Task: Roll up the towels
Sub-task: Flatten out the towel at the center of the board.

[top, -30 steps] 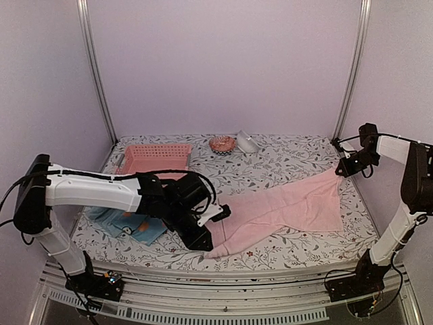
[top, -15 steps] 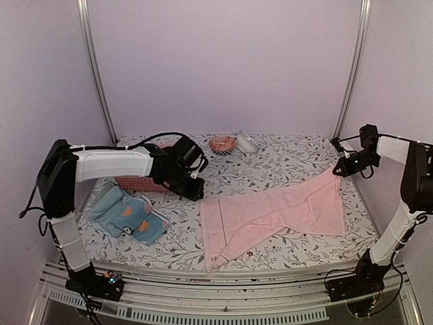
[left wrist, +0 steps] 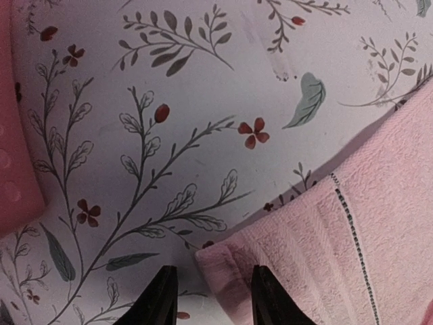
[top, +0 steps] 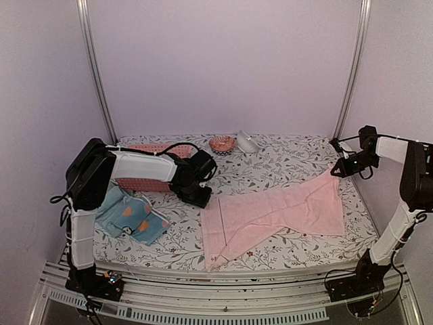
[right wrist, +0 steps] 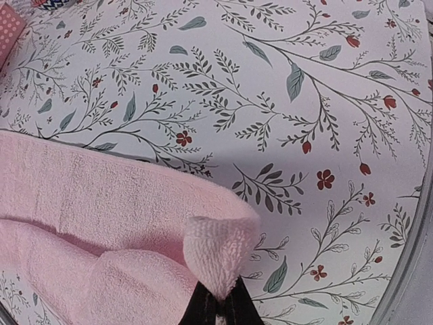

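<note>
The pink towel (top: 277, 213) lies spread across the middle and right of the table. My left gripper (top: 201, 199) is low at its far left corner, and in the left wrist view (left wrist: 211, 298) its open jaws straddle that corner (left wrist: 226, 271). My right gripper (top: 336, 169) is shut on the towel's far right corner and holds it slightly raised; the right wrist view (right wrist: 220, 306) shows the pinched fold (right wrist: 218, 247). The light blue towel with orange motifs (top: 135, 218) lies crumpled at the front left. I cannot make out the pale teal towel as a separate thing.
The pink perforated basket (top: 145, 183) stands at the back left, just behind my left arm, and its edge shows in the left wrist view (left wrist: 13, 149). A small orange bowl (top: 222, 143) and a white object (top: 246, 142) sit at the back edge.
My left arm left the towel's near left edge, swung back toward the basket and came down at the far left corner. The towel's left end now lies flatter. My right arm stayed put.
</note>
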You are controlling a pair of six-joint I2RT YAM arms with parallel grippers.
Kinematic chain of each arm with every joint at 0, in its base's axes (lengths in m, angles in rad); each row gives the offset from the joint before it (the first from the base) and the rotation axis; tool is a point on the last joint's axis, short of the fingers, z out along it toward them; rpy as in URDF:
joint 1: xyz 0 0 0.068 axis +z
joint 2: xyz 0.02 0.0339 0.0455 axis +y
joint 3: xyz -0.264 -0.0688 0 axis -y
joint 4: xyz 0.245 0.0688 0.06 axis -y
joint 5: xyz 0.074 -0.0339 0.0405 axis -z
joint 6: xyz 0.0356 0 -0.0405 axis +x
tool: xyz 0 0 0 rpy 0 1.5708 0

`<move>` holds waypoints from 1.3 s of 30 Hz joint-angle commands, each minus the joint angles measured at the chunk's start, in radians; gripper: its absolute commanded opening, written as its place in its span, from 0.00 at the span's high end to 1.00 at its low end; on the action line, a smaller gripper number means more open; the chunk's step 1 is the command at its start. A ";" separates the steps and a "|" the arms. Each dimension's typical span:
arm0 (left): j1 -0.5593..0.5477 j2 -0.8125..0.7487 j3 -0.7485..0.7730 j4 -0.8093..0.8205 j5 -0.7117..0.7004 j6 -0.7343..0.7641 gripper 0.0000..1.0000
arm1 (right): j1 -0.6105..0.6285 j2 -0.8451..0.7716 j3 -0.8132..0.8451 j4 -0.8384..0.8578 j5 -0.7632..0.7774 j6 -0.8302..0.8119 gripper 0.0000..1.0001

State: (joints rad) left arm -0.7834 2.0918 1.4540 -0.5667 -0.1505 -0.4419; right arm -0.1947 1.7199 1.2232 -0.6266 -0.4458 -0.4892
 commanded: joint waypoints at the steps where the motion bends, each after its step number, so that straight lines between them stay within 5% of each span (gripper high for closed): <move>1: 0.010 0.037 0.041 -0.005 -0.002 -0.010 0.61 | 0.001 0.009 0.000 0.008 -0.027 -0.003 0.97; 11: 0.017 0.065 0.031 0.031 0.039 0.011 0.77 | 0.000 0.013 0.001 0.005 -0.033 -0.002 0.97; 17: 0.032 0.075 0.030 0.084 0.052 0.044 1.00 | 0.000 0.039 0.019 0.001 -0.031 0.002 0.97; 30: 0.054 -0.392 0.038 0.228 -0.185 0.144 1.00 | -0.044 -0.030 0.503 -0.158 0.070 -0.004 0.98; 39: 0.002 -0.638 -0.071 0.297 -0.219 0.142 1.00 | -0.111 -0.301 0.413 -0.154 -0.010 -0.046 0.98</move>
State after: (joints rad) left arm -0.7528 1.5127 1.4559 -0.2882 -0.3096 -0.3141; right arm -0.2817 1.5570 1.6985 -0.7589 -0.4370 -0.4957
